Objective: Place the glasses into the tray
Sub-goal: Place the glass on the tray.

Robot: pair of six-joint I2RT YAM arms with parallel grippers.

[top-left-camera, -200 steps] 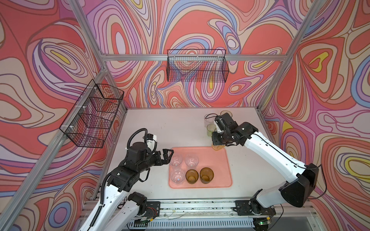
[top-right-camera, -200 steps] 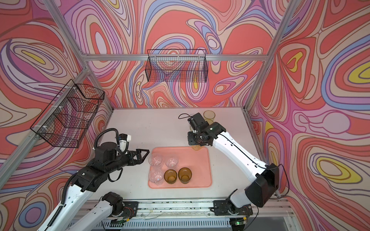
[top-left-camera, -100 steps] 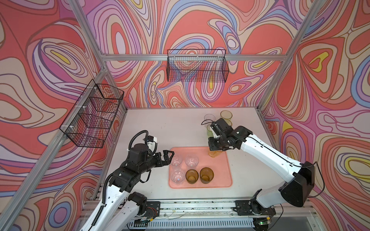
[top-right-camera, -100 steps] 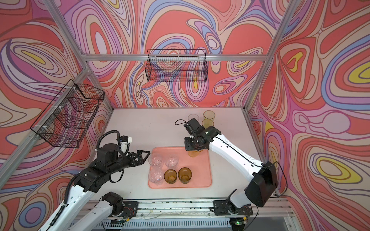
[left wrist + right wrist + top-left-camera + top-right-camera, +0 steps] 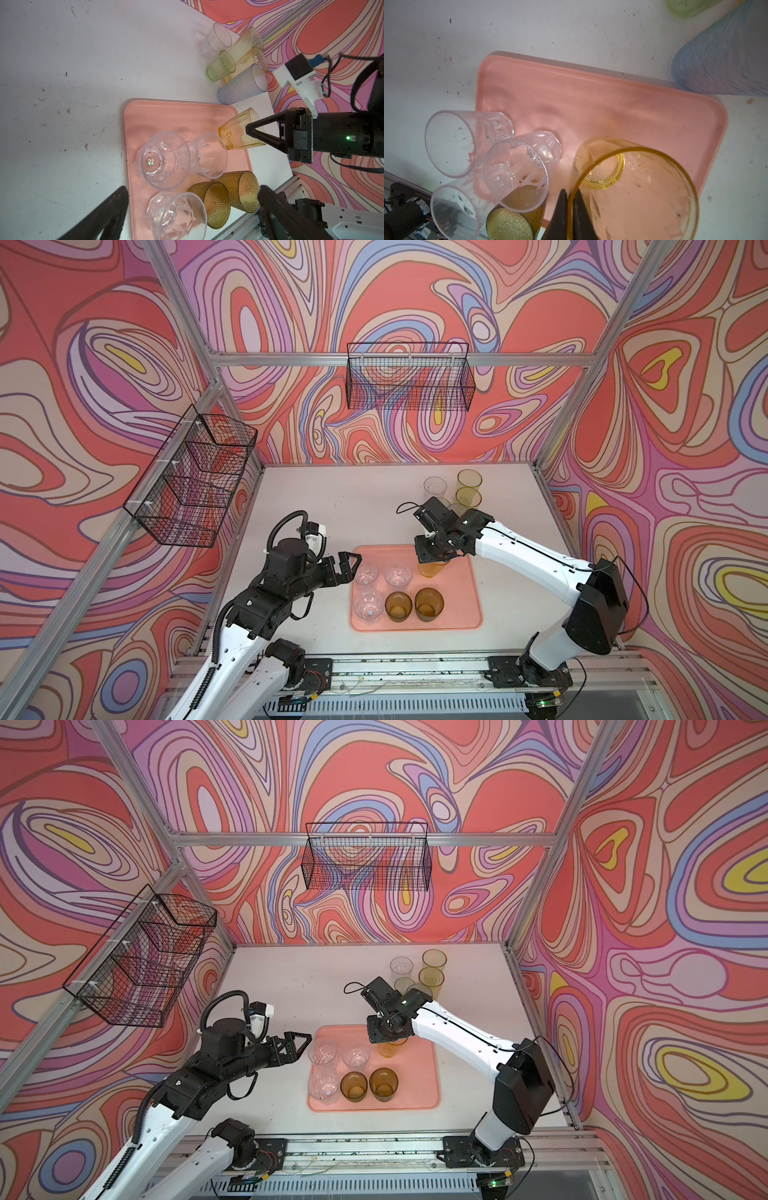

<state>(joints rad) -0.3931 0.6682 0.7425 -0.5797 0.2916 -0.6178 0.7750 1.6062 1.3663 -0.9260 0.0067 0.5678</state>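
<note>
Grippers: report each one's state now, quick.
Left gripper: open, holding nothing.
Right gripper: shut on the rim of the amber tumbler, over the tray.

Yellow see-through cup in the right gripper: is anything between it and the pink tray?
Nothing visible. The yellow see-through tumbler is over a bare part of the flat salmon-pink tray; the nearest short clear tumbler stands beside it.

Left arm 7 o'clock, right arm 4 o'clock: white links, black joints, looped black cables, black triangular fingers, green LED.
</note>
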